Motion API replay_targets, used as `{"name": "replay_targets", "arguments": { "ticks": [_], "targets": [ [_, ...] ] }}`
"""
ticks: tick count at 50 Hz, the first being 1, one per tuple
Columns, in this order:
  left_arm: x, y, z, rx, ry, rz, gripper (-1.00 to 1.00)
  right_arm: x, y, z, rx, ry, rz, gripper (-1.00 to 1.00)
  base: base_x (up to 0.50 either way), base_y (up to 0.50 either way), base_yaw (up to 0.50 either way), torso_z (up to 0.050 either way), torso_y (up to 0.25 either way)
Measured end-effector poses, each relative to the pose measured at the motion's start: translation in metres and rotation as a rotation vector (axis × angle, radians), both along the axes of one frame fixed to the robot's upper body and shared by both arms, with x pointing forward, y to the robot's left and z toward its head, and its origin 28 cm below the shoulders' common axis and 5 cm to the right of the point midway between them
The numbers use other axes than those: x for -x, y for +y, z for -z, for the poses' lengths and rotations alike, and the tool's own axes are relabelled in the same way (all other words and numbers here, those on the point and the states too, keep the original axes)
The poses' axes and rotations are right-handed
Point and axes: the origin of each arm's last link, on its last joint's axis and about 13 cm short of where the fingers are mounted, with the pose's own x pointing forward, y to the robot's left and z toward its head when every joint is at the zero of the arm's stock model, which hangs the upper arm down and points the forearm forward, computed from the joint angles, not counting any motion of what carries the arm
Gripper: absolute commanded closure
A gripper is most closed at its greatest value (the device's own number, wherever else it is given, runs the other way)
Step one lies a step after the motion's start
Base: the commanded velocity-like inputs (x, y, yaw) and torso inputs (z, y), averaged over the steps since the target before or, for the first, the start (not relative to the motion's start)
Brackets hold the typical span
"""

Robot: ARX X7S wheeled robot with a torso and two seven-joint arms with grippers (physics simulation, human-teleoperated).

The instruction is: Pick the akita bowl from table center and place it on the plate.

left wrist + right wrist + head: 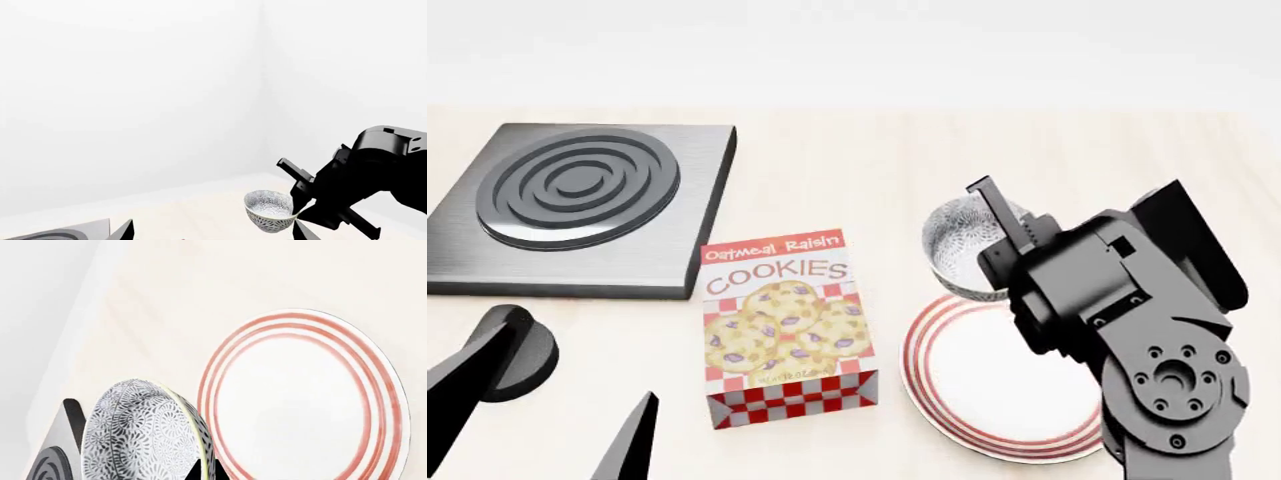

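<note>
The akita bowl hangs tilted in the right gripper, pinched at its rim, lifted just beyond the far edge of the plate. This looks like the carry step; next it needs bringing over the plate's middle, levelling and lowering. The left gripper waits apart, seemingly spread and empty. Pale wooden counter, cookie box, hob, white walls

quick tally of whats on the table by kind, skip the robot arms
bowl: 1, the akita bowl, held by the right gripper
plate: 1, the plate
box: 1, the cookie box
burner: 1, the stove plate
total: 4
</note>
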Motion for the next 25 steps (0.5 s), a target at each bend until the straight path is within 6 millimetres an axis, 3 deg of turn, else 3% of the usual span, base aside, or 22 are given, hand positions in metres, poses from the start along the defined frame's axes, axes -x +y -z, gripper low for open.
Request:
{"name": "replay_targets", "arguments": {
  "ticks": [25],
  "targets": [
    [0.002,0.001,-0.002,0.009,-0.008,0.014,-1.00,0.006,-0.016,0.013,-0.031,0.035,0.079,1.00,0.00,0.00,0.00,0.001,0.000]
  ]
}}
